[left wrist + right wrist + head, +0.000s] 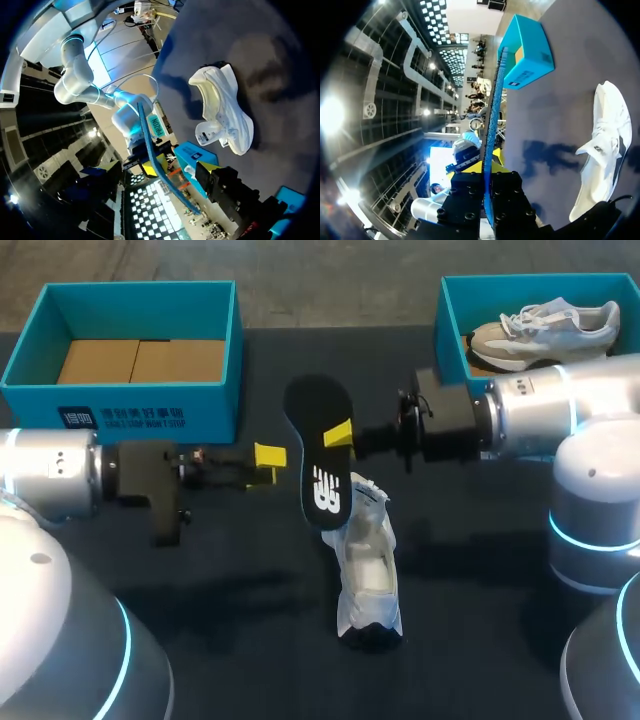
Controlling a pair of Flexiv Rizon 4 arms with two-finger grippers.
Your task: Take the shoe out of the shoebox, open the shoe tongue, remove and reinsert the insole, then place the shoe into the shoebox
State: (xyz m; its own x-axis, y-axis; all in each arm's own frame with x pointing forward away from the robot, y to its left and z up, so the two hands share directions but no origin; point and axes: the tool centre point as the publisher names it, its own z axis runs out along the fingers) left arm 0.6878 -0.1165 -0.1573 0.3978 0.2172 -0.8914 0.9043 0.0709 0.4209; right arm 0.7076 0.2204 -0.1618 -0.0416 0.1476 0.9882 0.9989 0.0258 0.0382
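Note:
The black insole (312, 410) hangs tilted above the table, with my right gripper (340, 435) shut on its right edge. In the right wrist view the insole (495, 100) runs edge-on out from between that gripper's (488, 197) fingers. My left gripper (270, 455) stands open just left of the insole and does not touch it. In the left wrist view the insole (149, 142) shows edge-on ahead of the spread fingers. The white shoe (368, 560) lies on the dark table below the insole, heel toward me, with its tongue pulled up, and shows in both wrist views (225, 110) (605, 145).
An open teal shoebox (130, 405) with a bare cardboard floor stands at the back left. A second teal shoebox (450, 320) at the back right holds a grey and white shoe (545, 330), just behind my right arm.

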